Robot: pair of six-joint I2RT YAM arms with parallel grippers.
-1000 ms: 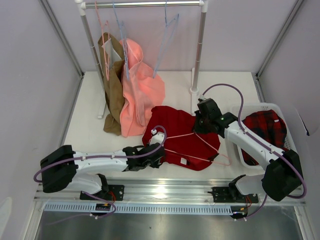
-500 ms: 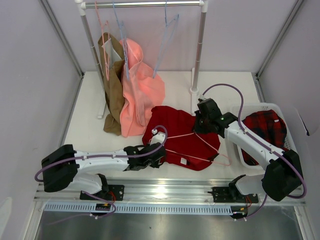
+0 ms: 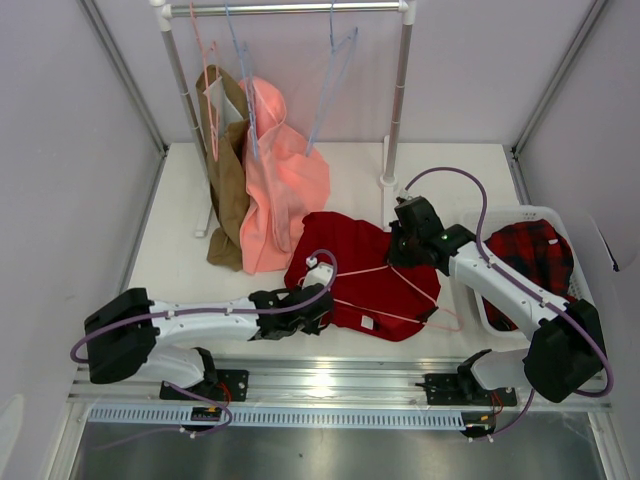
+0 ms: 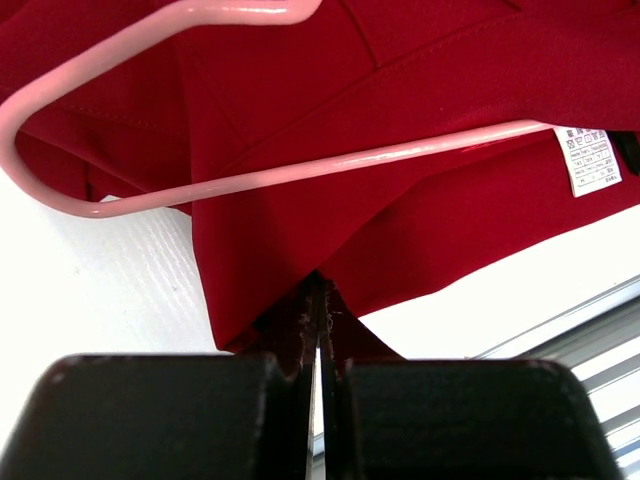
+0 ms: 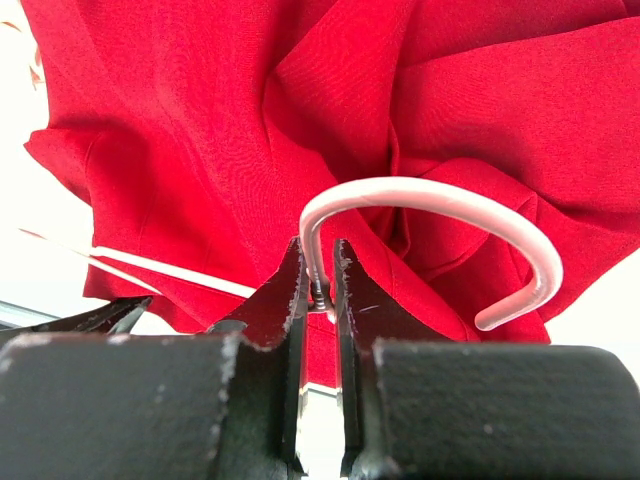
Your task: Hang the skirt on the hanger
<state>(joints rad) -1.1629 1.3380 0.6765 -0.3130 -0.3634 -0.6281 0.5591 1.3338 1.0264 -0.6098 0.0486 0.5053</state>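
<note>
The dark red skirt (image 3: 362, 262) lies crumpled on the white table, its white label (image 3: 368, 323) near the front edge. The pale pink hanger (image 3: 425, 284) lies across it. My left gripper (image 3: 318, 298) is shut on the skirt's near left hem, as the left wrist view (image 4: 318, 288) shows, with the skirt (image 4: 420, 80), the hanger's bar (image 4: 300, 175) and the label (image 4: 585, 160) just beyond. My right gripper (image 3: 398, 256) is at the skirt's far right edge. In the right wrist view it (image 5: 320, 268) is shut on the stem of the hanger's hook (image 5: 430, 195), over the skirt (image 5: 200, 130).
A clothes rack (image 3: 398, 95) stands at the back with a brown garment (image 3: 226, 190), a salmon-pink garment (image 3: 285, 180) and light blue hangers (image 3: 335, 70). A white basket (image 3: 480, 312) at the right holds red-and-black plaid cloth (image 3: 530, 255). The table's metal front rail (image 3: 330, 385) runs below the arms.
My left gripper has closed. The skirt, the hanger and my right gripper stay where they were.
</note>
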